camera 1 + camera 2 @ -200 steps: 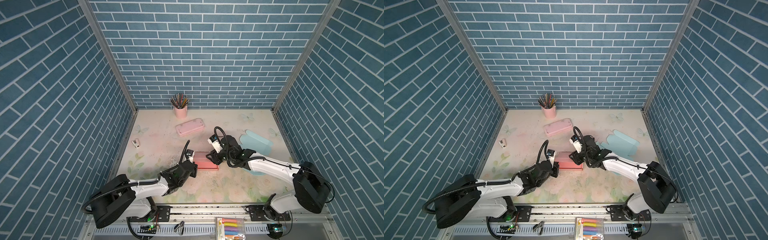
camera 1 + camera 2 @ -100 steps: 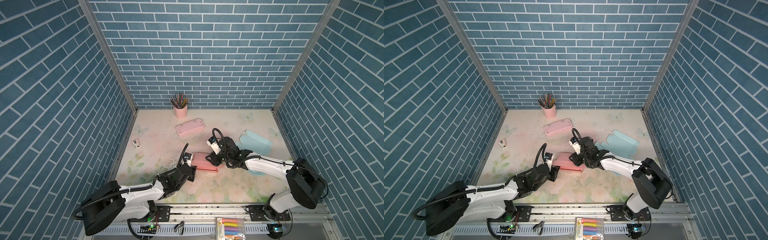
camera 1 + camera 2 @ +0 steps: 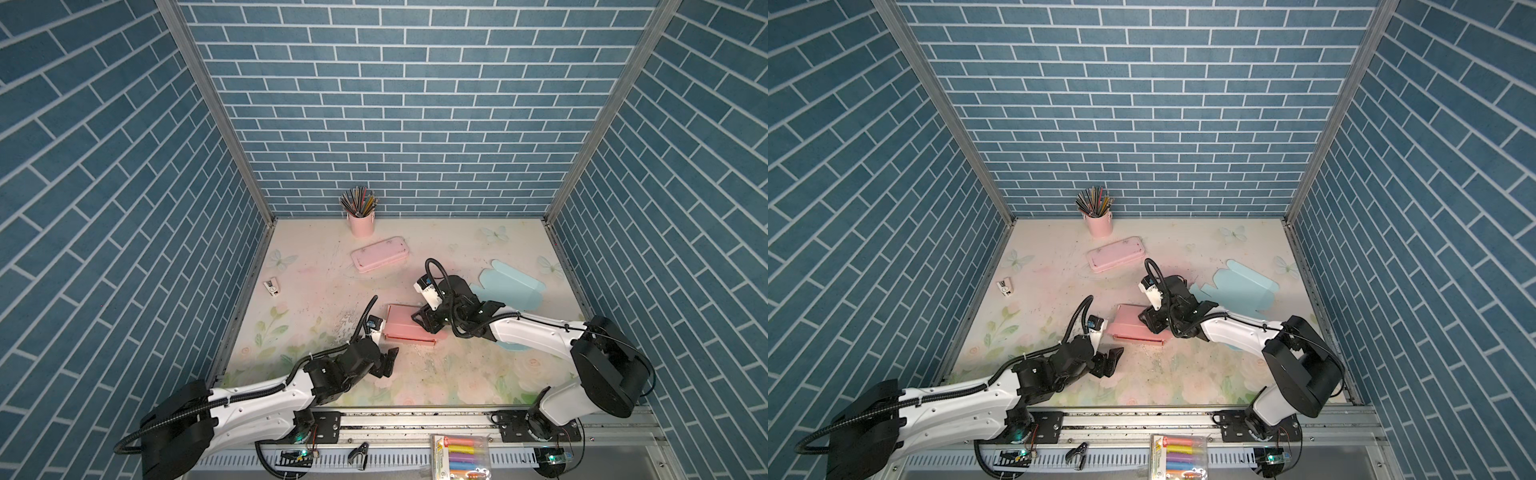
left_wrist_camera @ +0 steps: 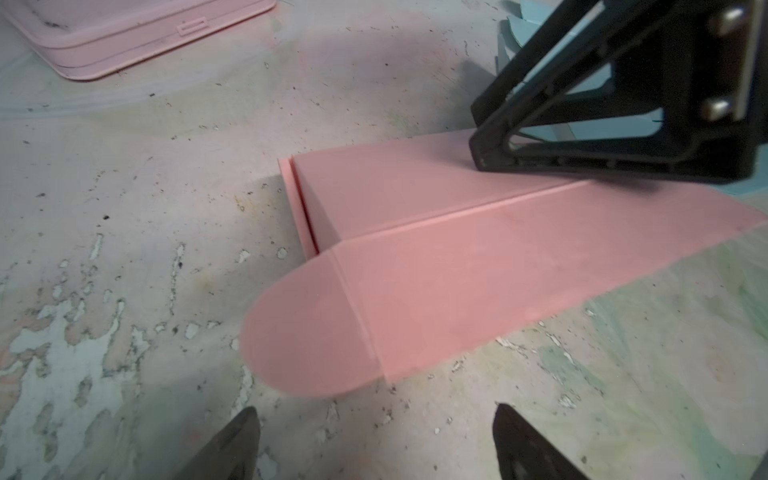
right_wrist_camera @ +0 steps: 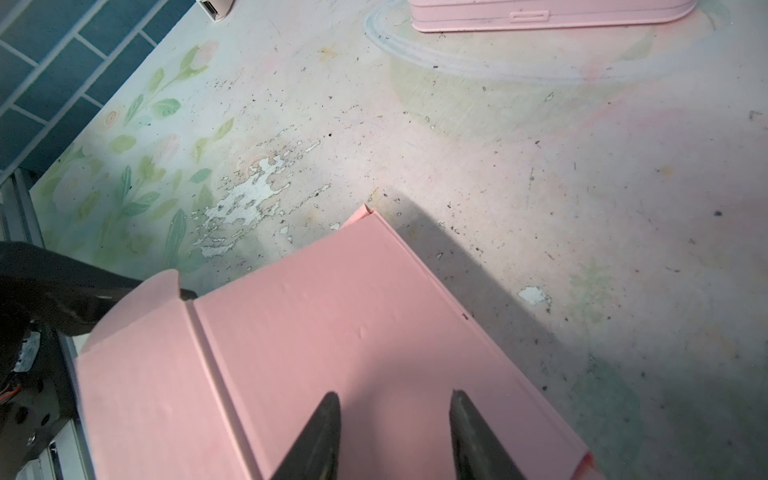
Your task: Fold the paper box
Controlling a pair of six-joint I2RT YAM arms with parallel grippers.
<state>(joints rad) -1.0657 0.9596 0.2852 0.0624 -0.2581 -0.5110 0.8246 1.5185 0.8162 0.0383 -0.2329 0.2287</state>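
Three blue brick walls [image 3: 395,104], floral tabletop [image 3: 457,365]

Pink paper box [image 3: 1127,326] lying mid-desk [image 3: 1183,374].
Pinned at its right end by the right end effector [image 3: 1148,322]; left end effector [image 3: 1112,360] just off its near-left corner, not touching, jaws spread; blue paper sheet [image 3: 1241,291] to its right, pink case [image 3: 1116,259] behind.

Table [image 3: 457,374]: I see flowers and scratches.
On it: pink paper box [image 3: 409,328], flat blue box [image 3: 509,286], pink case [image 3: 379,254], pencil cup [image 3: 360,224].
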